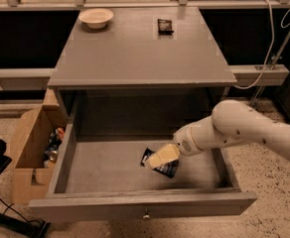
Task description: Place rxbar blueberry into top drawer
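Observation:
The top drawer (65, 160) stands pulled out, a grey box with a small round knob on its front panel. The rxbar blueberry (167, 168), a dark navy wrapper, lies flat on the drawer floor right of the middle. My gripper (160, 157) hangs inside the drawer just above the bar and covers part of it. My white arm reaches in from the right.
On the grey tabletop (140, 48) stand a pale bowl (96, 17) at the back left and a small black packet (165, 26) at the back right. A brown cardboard box (28, 148) with items stands on the floor left of the drawer. A white cable (269, 38) hangs at the right.

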Action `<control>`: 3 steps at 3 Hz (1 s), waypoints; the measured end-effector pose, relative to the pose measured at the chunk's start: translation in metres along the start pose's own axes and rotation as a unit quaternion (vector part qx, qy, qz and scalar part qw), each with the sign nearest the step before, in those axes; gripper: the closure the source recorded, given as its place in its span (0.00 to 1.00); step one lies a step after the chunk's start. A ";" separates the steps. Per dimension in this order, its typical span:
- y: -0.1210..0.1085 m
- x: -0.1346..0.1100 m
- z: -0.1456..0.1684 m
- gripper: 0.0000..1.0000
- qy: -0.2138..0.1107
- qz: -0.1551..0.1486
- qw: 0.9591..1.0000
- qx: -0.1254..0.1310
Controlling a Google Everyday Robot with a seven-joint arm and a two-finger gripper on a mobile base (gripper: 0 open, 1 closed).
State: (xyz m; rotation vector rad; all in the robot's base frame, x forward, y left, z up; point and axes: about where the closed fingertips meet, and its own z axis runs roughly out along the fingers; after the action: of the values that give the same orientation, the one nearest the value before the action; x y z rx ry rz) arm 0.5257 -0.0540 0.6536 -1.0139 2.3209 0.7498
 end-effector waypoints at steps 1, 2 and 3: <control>-0.003 -0.050 -0.070 0.00 0.001 -0.091 0.996 0.012; -0.015 -0.098 -0.138 0.00 0.015 -0.177 0.984 0.030; -0.027 -0.131 -0.201 0.00 0.043 -0.221 0.973 0.050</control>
State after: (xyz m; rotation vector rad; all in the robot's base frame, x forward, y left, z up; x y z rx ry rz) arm 0.5817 -0.1352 0.8736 -1.4694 2.0623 0.4134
